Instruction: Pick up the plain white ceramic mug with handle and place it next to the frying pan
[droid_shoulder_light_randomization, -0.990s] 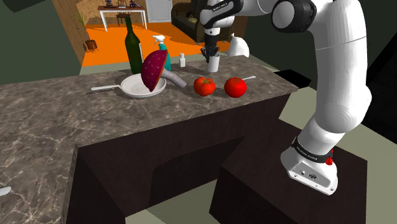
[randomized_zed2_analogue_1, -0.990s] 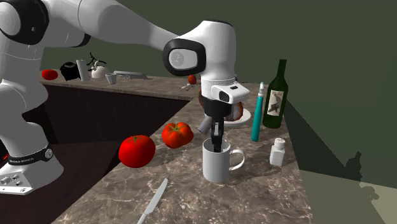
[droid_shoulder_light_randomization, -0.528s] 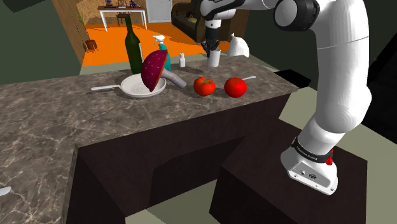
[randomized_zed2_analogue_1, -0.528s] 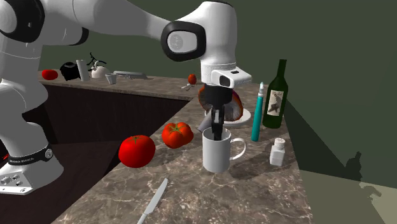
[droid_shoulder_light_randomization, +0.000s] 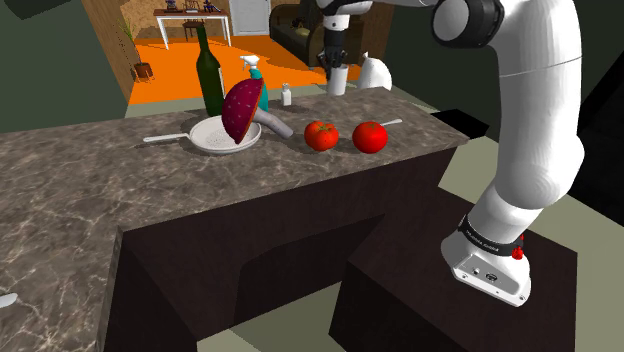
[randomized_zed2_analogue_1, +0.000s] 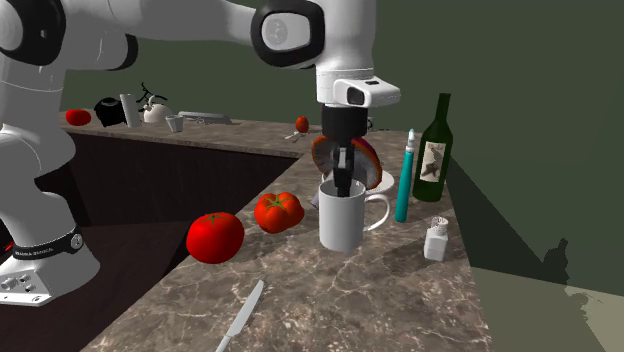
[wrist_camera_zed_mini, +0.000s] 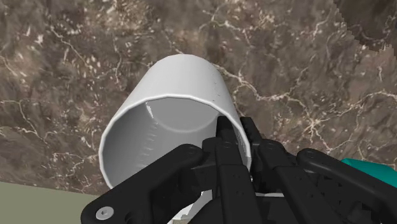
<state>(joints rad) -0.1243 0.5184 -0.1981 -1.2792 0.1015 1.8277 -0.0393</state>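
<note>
Mug (randomized_zed2_analogue_1: 345, 225) above dark marbled counter (droid_shoulder_light_randomization: 100, 200), tool (randomized_zed2_analogue_1: 343, 190) tight on its rim; orange floor (droid_shoulder_light_randomization: 172, 62) in room beyond.

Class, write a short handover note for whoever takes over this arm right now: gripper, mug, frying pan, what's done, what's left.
Gripper: shut on the mug, fingers pinching its wall at the rim.
Mug: hanging clear of the counter.
Frying pan: on the counter beside the green bottle, a dark red thing in it.
Done: grasp and lift.
Left: carry the mug over, set it down next to the pan, release.
</note>
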